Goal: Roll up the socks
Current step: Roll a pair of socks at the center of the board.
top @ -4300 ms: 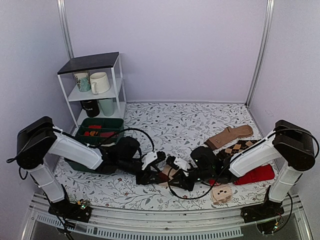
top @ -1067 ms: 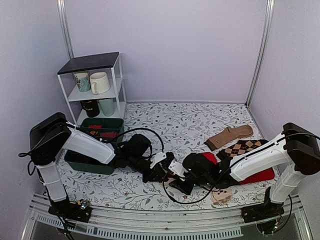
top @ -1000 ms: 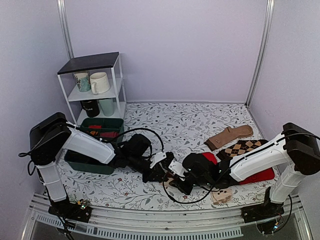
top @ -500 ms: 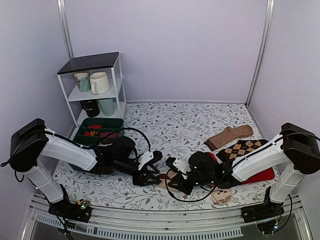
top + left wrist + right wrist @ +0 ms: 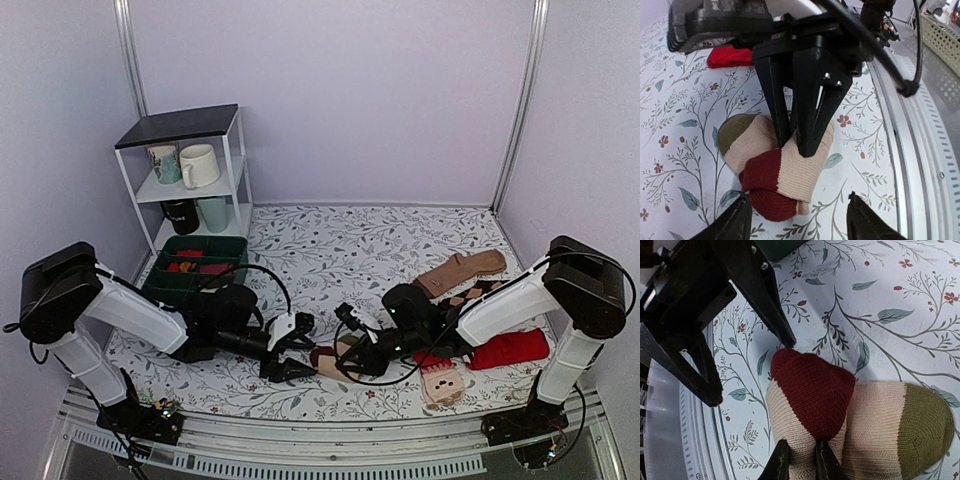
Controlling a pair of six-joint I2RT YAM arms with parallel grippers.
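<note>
1. Leaf-printed cloth on the table point(image 5: 340, 240) lies under everything. At its near middle the right claw point(image 5: 801, 450) is clamped on the socks point(image 5: 840, 410), its two tips close together with a fold of beige knit pinched between them.
2. The left wrist camera shows that grip head-on, with two dark fingers point(image 5: 810, 120) coming down onto the top of the bundle. The overhead camera gives only a small patch of maroon and beige between the arms.
3. The left claw point(image 5: 797, 196) stands apart and holds nothing. In its own view the tips lie either side of the bundle's near end, clear of it. The right wrist camera shows one of the left claw's fingers point(image 5: 760, 295) ending just beside the maroon toe; whether it touches cannot be told.
4. The socks are folded into a short lump between the two claws, with the maroon toe wrapped by beige and an olive-green end poking out at one side.
5. Right of the claws lie bright red socks point(image 5: 510, 348) and a beige face-patterned piece point(image 5: 440, 385). Farther back are argyle socks point(image 5: 468, 295) and a plain brown sock point(image 5: 462, 270). Only the overhead camera shows them all; the left wrist camera catches a scrap of red.
6. Far left stands a white shelf point(image 5: 180, 125) holding mugs point(image 5: 198, 165), with a green bin point(image 5: 200, 240) at its foot.
</note>
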